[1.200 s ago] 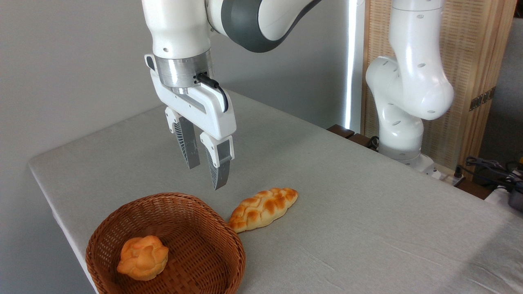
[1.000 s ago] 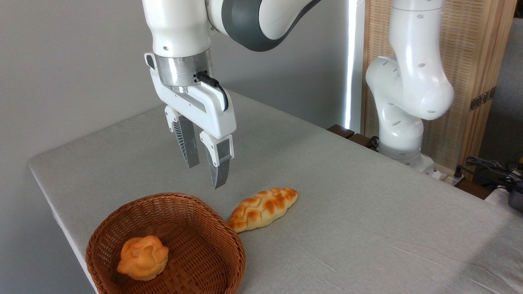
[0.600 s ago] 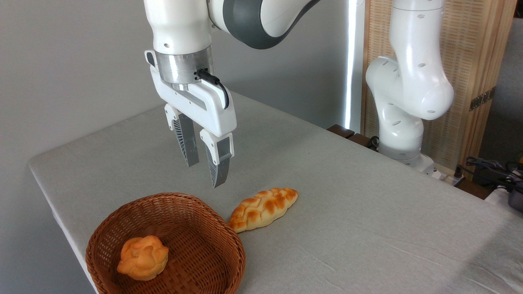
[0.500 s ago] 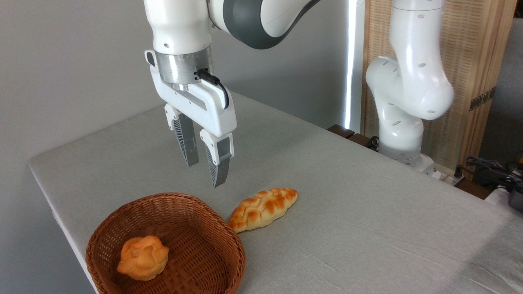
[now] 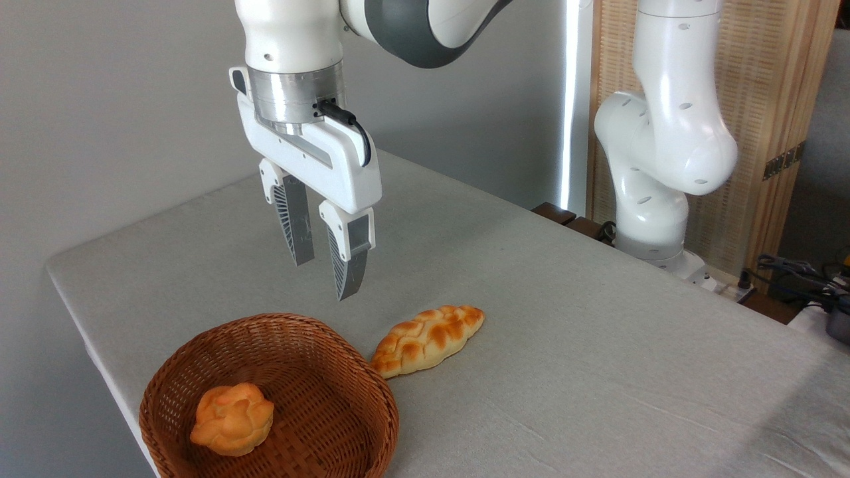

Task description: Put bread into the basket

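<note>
The bread, a long braided golden loaf with browned bumps, lies on the grey table just right of the basket, its left tip touching the rim. The basket, round and reddish-brown wicker, sits at the front left. My gripper hangs open and empty in the air above the basket's far rim, up and to the left of the loaf, touching nothing.
A small round knotted orange bun rests inside the basket. The arm's white base stands at the table's back right. The table's left edge runs close to the basket. Cables lie off the far right.
The gripper has risen a little and shifted slightly left. Its fingers stay open, and the loaf, bun and basket have not moved.
</note>
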